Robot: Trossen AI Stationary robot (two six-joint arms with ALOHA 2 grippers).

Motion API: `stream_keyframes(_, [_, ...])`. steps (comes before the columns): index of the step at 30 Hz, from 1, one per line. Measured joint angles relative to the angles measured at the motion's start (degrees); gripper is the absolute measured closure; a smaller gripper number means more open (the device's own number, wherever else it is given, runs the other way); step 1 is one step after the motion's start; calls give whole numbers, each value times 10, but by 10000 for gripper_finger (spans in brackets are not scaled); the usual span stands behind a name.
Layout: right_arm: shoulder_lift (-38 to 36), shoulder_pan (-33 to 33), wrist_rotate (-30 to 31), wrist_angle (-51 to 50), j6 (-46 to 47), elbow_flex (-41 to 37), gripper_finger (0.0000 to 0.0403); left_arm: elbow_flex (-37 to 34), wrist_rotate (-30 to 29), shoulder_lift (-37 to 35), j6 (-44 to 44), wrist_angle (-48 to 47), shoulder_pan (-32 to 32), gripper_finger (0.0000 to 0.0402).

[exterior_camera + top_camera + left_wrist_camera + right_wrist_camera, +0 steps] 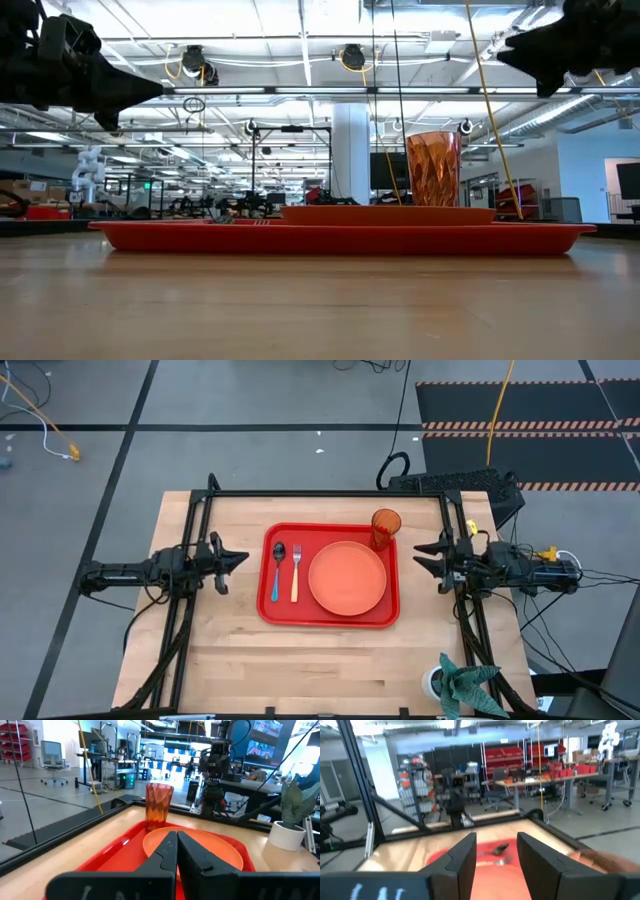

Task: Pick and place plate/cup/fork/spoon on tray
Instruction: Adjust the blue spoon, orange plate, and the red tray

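Red tray already carries plate, cup, fork and spoon, handles lengthwise; left pincer together, right pincer apart, flanking over the counter

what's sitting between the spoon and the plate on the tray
The fork lies between the spoon and the plate, all on the red tray. The high view shows it.
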Motion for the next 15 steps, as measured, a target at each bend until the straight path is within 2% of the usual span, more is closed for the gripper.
stream_keyframes(3, [0, 0, -2, 28, 2, -28, 266, 0, 0, 0, -4, 0, 0, 394])
stream_keyframes(11, [0, 0, -14, 218, 26, -139, 266, 0, 0, 0, 44, -2, 0, 374])
stream_keyframes(15, [2, 0, -14, 203, 33, -140, 266, 0, 1, 6, 44, -4, 0, 374])
